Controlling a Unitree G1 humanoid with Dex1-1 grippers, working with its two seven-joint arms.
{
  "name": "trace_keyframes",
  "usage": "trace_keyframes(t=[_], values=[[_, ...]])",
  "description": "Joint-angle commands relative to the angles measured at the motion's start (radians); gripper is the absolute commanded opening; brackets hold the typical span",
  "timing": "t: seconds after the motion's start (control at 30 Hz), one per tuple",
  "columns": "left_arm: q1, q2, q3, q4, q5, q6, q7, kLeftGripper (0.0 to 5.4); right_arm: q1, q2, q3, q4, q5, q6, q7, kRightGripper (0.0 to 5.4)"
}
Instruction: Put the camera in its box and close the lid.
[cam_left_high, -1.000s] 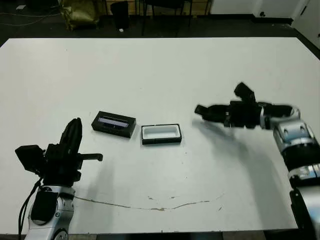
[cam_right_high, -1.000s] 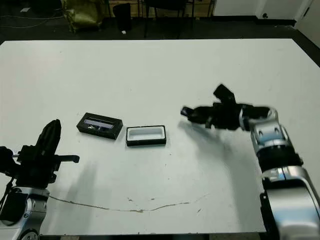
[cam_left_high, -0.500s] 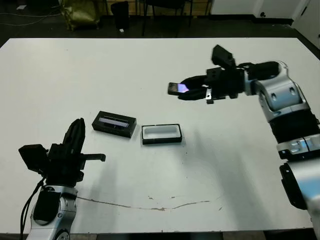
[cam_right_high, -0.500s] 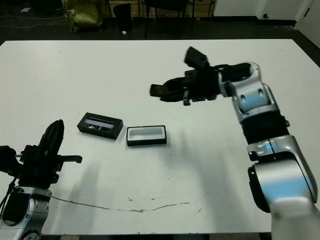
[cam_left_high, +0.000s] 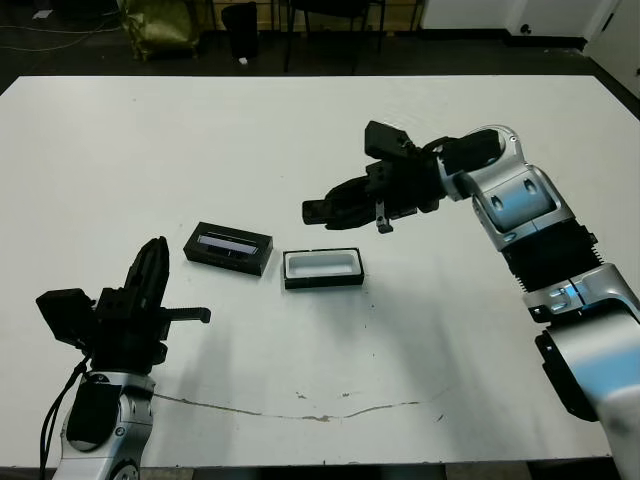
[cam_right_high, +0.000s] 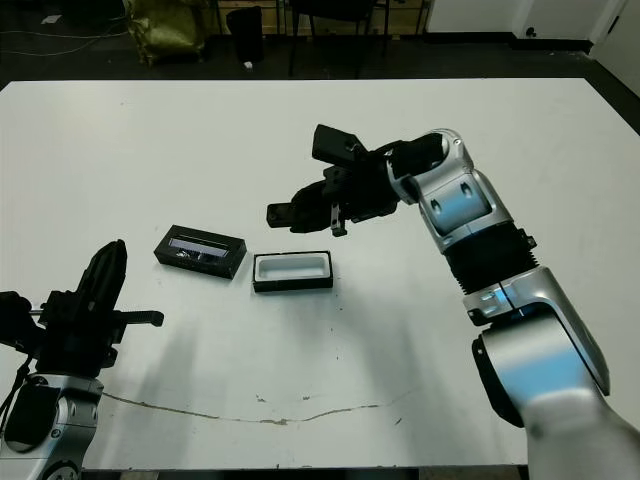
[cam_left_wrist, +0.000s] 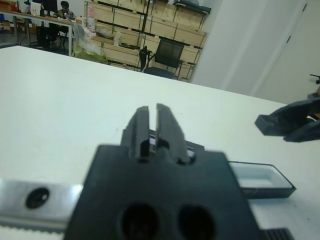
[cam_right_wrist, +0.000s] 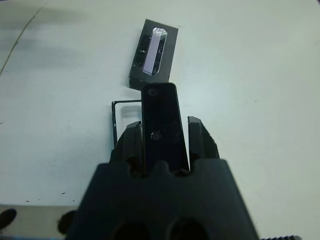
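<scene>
One camera (cam_right_wrist: 162, 117), one box (cam_left_high: 322, 268), one lid (cam_left_high: 228, 247), two grippers, left (cam_left_high: 150, 275) and right (cam_left_high: 345, 205), one table (cam_left_high: 300, 130).

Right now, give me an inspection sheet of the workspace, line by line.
Surface: white table with a thin dark scratch near the front edge.
Camera: camera held in the right gripper, lifted above the table, just behind the box.
Box: box open, white lining showing, nothing inside.
Lid: lid lying flat on the table beside the box, strip up, apart from it.
Clutter: nothing seen on the table.
Grippers: left gripper shut and empty, near the front left; right gripper shut on the camera.
Cables: one by the left arm's base.
Surroundings: dark floor, chair, shelves of boxes, a person at a distant desk.
</scene>
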Motion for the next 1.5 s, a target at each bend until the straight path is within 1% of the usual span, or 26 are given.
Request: trace_keyframes(t=[0.03,0.2,0.4,0.7,0.87,1.03,1.17,1.27,1.33,1.4,1.5], values=[[0.018,0.008,0.002,0.005,0.017,0.009,0.003,0.00,0.008,0.006,0.017,0.000,-0.013,0.002,0.008,0.75],[0.012,0.009,0.006,0.011,0.008,0.012,-0.002,0.00,0.013,0.014,0.021,0.006,-0.010,0.004,0.009,0.75],[0.010,0.008,0.007,0.017,0.004,0.000,-0.009,0.00,0.018,0.027,0.036,0.028,-0.029,-0.010,0.002,0.75],[0.011,0.009,0.006,0.009,0.013,0.008,-0.004,0.00,0.030,0.052,0.061,0.056,-0.053,-0.047,0.011,0.75],[0.013,0.006,0.007,0.007,0.009,0.010,-0.004,0.00,0.031,0.059,0.076,0.046,-0.067,-0.018,0.017,0.75],[0.017,0.005,0.006,-0.003,0.003,0.021,0.002,0.00,0.039,0.061,0.086,0.045,-0.076,-0.041,0.016,0.75],[0.019,0.008,0.007,-0.001,0.002,0.018,-0.002,0.00,0.041,0.067,0.084,0.056,-0.074,-0.018,0.020,0.75],[0.020,0.006,0.006,-0.004,0.005,0.024,0.005,0.00,0.042,0.065,0.094,0.051,-0.088,-0.024,0.014,0.75],[0.021,0.004,0.005,-0.003,0.008,0.019,0.006,0.00,0.042,0.069,0.095,0.051,-0.088,-0.007,0.015,0.75],[0.021,0.000,0.007,-0.003,-0.004,0.021,0.005,0.00,0.045,0.071,0.095,0.055,-0.088,-0.016,0.015,0.75],[0.023,0.004,0.004,-0.002,0.004,0.016,0.003,0.00,0.048,0.070,0.101,0.049,-0.097,-0.030,0.011,0.75]])
